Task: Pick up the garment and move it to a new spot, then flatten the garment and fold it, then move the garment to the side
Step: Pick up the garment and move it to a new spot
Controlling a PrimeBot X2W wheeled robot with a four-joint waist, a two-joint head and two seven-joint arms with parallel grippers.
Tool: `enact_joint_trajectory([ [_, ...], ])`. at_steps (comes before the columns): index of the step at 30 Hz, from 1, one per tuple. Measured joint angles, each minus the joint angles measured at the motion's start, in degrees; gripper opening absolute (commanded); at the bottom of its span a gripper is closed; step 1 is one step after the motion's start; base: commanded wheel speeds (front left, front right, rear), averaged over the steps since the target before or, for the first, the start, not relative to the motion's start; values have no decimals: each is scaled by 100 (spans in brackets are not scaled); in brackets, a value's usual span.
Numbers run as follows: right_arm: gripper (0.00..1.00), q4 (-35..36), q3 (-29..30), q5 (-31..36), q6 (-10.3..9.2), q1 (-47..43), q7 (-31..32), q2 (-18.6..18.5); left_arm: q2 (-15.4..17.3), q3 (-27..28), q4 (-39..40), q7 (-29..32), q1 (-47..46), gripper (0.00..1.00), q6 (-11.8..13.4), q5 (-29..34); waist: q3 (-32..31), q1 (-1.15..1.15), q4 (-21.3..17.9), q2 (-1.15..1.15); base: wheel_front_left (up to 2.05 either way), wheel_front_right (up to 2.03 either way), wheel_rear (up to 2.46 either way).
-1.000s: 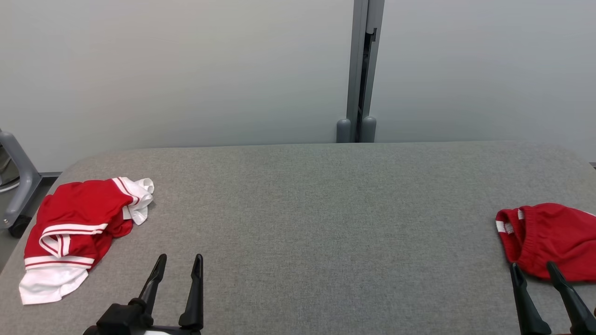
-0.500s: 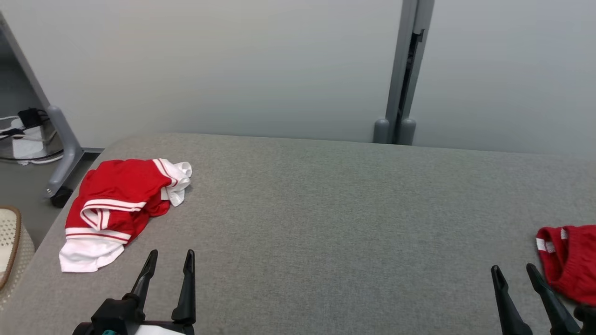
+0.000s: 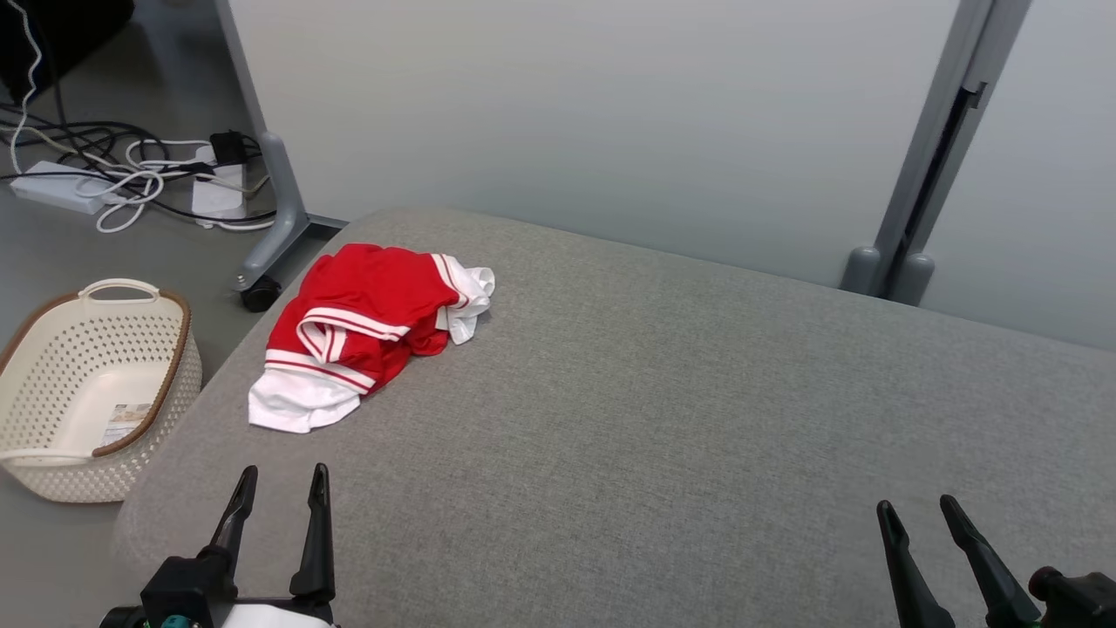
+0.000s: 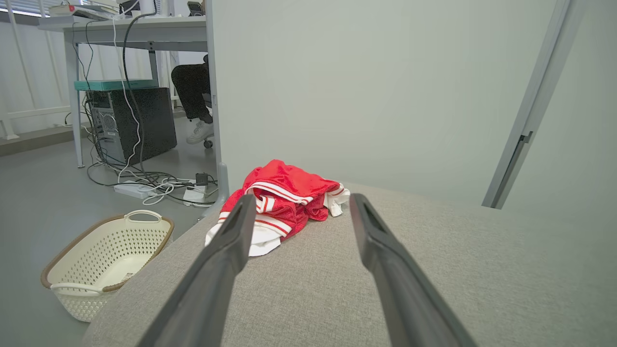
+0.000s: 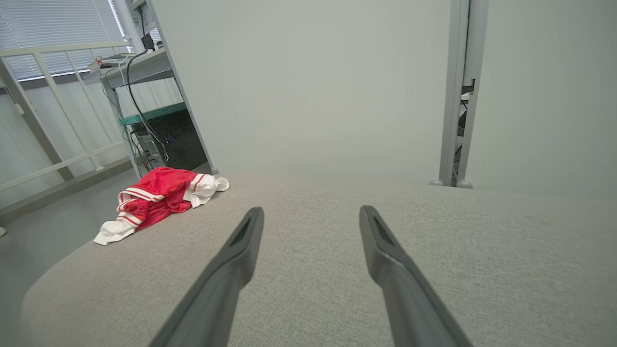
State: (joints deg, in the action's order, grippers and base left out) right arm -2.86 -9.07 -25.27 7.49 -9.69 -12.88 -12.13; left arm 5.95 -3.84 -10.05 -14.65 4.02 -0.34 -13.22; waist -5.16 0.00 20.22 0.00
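Note:
A crumpled red garment (image 3: 362, 327) with white stripes and white trim lies near the far left corner of the grey padded table (image 3: 663, 410). The left wrist view has the garment (image 4: 282, 195) just beyond my fingertips, and it sits far to the left in the right wrist view (image 5: 159, 197). My left gripper (image 3: 281, 478) hovers open and empty over the table's near left edge, short of the garment. At the near right my right gripper (image 3: 915, 510) is open too, with bare table between its fingers.
A cream perforated basket (image 3: 91, 384) stands on the floor left of the table. Cables and a power strip (image 3: 52, 187) lie on the floor behind it. A grey partition wall and its post (image 3: 937, 148) close off the table's far side.
The camera has turned left, bringing the basket and floor cables into view and carrying a second red garment off the right edge. Both grippers stay open.

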Motion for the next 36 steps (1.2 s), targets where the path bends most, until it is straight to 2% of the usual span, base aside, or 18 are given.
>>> enact_joint_trajectory([
  [7, 100, -103, -111, -18, 0, 96, -60, 14, 41, 22, 36, 52, 4, 100, 41, -49, 42, 0, 261, 0, 0, 0, 0],
  [17, 100, -144, -223, -12, 0, 216, -78, 9, 109, 33, 443, 393, -168, 100, 108, -148, 133, 0, 102, 0, 0, 0, 0],
  [21, 100, -115, -248, 20, 0, 266, -77, -2, 258, 64, 538, 978, -642, 100, 81, -270, 243, 0, -19, 0, 0, 0, 0],
  [25, 100, -1, -290, 80, 0, 428, -49, -34, 508, 163, 320, 1801, -1344, 100, 58, -421, 403, 0, -184, 0, 0, 0, 0],
  [27, 100, 48, -336, 126, 0, 609, -18, -73, 672, 271, 172, 1964, -1788, 100, 19, -482, 528, 0, -285, 0, 0, 0, 0],
  [33, 100, 263, -404, 227, 0, 1182, 38, -134, 1138, 575, -853, 2777, -3007, 100, -62, -822, 1038, 1, -627, 0, 0, 0, 0],
  [36, 100, 344, -447, 275, 0, 1341, 51, -134, 1301, 664, -1273, 2944, -3417, 100, -89, -887, 1235, 0, -748, 0, 0, 0, 0],
])
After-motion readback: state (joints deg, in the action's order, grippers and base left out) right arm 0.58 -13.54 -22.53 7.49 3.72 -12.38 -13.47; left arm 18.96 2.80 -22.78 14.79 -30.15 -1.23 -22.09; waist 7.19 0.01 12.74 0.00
